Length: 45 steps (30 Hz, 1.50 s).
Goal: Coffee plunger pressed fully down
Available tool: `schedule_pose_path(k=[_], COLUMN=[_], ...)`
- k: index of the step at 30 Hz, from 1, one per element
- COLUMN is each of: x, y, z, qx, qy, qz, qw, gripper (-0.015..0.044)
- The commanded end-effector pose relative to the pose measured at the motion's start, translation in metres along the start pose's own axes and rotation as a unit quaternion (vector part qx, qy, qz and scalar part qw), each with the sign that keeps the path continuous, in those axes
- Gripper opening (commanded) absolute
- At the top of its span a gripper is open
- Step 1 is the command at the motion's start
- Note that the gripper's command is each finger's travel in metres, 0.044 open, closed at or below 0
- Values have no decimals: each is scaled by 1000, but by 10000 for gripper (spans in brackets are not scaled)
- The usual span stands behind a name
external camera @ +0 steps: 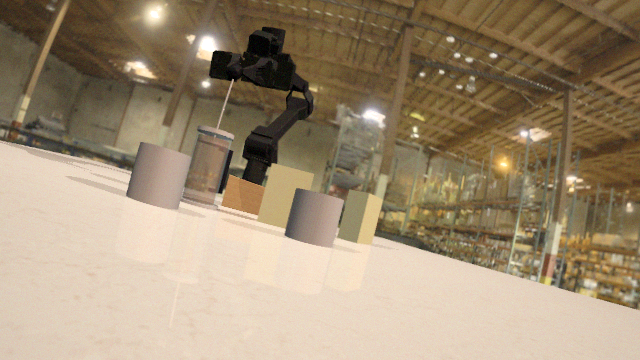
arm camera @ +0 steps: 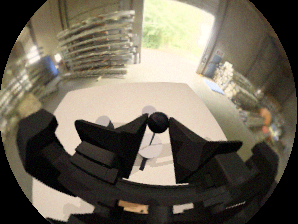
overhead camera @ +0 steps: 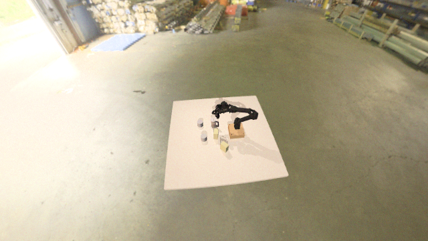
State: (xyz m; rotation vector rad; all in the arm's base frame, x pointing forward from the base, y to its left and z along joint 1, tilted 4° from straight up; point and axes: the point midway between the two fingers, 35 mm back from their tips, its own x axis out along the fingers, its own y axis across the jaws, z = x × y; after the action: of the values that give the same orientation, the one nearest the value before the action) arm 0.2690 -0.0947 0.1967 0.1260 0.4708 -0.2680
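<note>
The coffee press (overhead camera: 214, 123) (external camera: 207, 167) is a clear glass cylinder with a pale lid and a dark handle, standing upright on the white mat (overhead camera: 200, 167). Its thin plunger rod (external camera: 224, 106) rises well above the lid, so the plunger is raised. In the wrist view the black plunger knob (arm camera: 157, 120) sits between my two fingers. My gripper (overhead camera: 217, 113) (external camera: 226, 68) (arm camera: 158, 117) is right above the press, shut on the knob at the rod's top. In the exterior view the fingers hide the knob.
Two grey cylinders (external camera: 157, 175) (external camera: 314, 217) (overhead camera: 200, 122) (overhead camera: 204, 136) stand near the press. Two beige blocks (external camera: 285, 195) (external camera: 361, 216) (overhead camera: 216, 133) (overhead camera: 224, 146) stand beside them. The arm's base is a wooden block (external camera: 243, 195) (overhead camera: 236, 132) just behind the press.
</note>
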Motion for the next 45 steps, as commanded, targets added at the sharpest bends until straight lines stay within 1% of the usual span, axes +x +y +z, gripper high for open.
schedule_pose_path(k=[1,45], x=[9,55], y=[-1,1], z=[-20,-74], qx=[4,5], qy=[25,25], qz=[-2,-1], qw=[1000,1000], gripper=[117,117])
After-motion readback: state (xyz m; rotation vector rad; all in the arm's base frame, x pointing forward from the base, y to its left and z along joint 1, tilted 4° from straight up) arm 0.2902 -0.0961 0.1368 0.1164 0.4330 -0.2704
